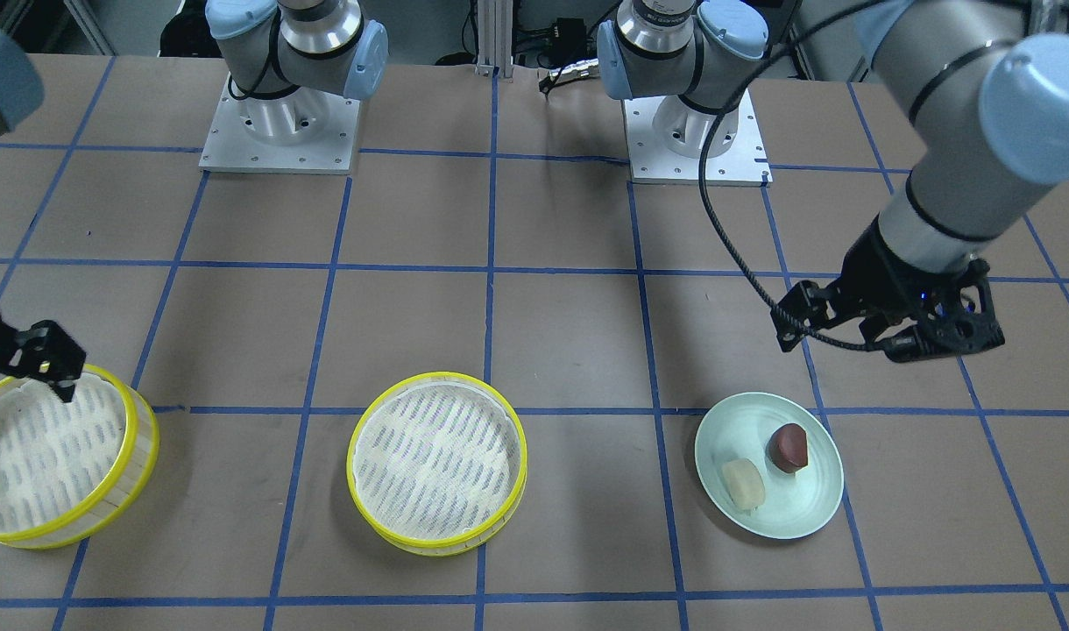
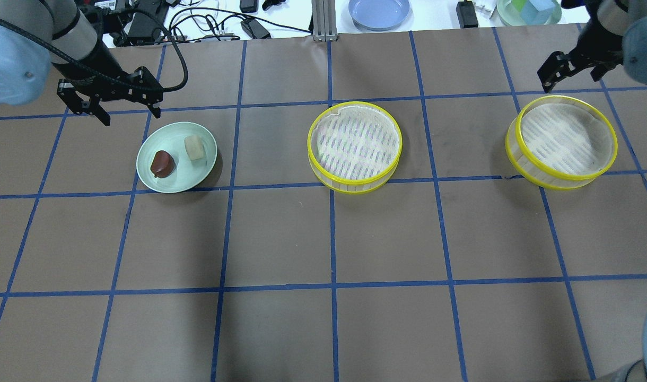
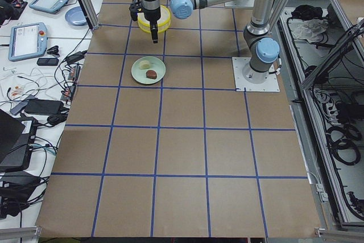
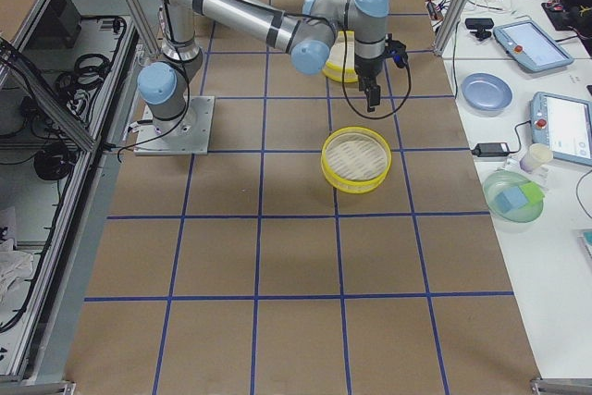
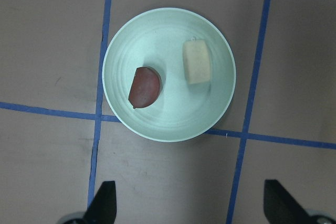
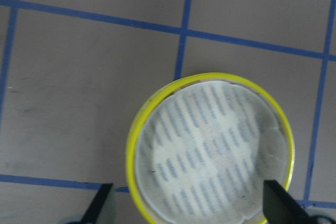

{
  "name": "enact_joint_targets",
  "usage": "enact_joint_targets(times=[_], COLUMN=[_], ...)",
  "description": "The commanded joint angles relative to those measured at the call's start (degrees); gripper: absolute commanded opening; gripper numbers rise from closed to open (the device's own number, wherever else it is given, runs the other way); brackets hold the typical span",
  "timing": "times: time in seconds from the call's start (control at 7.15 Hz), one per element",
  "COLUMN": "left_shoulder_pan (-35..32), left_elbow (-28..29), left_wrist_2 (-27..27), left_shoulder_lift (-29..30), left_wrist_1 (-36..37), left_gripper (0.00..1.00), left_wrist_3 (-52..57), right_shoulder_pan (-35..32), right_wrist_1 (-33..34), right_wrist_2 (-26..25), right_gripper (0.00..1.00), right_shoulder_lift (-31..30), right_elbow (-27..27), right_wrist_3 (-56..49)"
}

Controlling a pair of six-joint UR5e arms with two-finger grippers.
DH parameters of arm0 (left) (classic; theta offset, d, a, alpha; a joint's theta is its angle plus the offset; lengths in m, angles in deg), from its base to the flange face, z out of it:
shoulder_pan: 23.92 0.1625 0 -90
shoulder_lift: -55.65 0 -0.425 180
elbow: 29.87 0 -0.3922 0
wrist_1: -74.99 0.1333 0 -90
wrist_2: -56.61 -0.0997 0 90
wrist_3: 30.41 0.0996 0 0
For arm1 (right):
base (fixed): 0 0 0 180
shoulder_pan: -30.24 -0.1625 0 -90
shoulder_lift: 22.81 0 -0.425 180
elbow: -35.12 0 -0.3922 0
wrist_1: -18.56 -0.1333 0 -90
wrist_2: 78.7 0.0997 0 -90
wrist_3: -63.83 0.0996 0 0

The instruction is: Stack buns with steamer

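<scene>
Plate (image 5: 168, 124), pale green, carries both buns: cream bun (image 5: 197, 62) and reddish-brown bun (image 5: 144, 87), near each other but apart. The left gripper (image 2: 131, 115) hangs just beside the plate, jaws wide open (nothing between them). Well apart from the plate, beyond the middle steamer (image 2: 353, 185), the right gripper (image 6: 190, 205) seems to hover over the second steamer (image 2: 562, 183), jaws also open.
</scene>
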Motion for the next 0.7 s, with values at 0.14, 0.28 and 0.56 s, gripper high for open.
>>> enact_joint_targets(times=[0.14,0.28,0.56], left_shoulder_pan=[0.14,0.14,0.14], left_elbow=[-3.41,-3.15,-2.97], left_wrist_2=[3.94,4.23,4.41], left_shoulder_lift=[11.06,14.05,17.85], left_wrist_1=[18.38,20.67,22.01], left_gripper=[1.0,1.0,1.0], left_wrist_3=[-2.43,-2.89,-2.98], right_shoulder_pan=[8.38,8.56,11.8], right_wrist_1=[5.32,5.68,5.6], right_wrist_2=[4.61,3.83,2.42], right_gripper=[1.0,1.0,0.99], right_shoulder_lift=[11.87,14.07,16.99], right_elbow=[4.66,4.66,4.4], right_wrist_3=[-10.4,-10.24,-10.06])
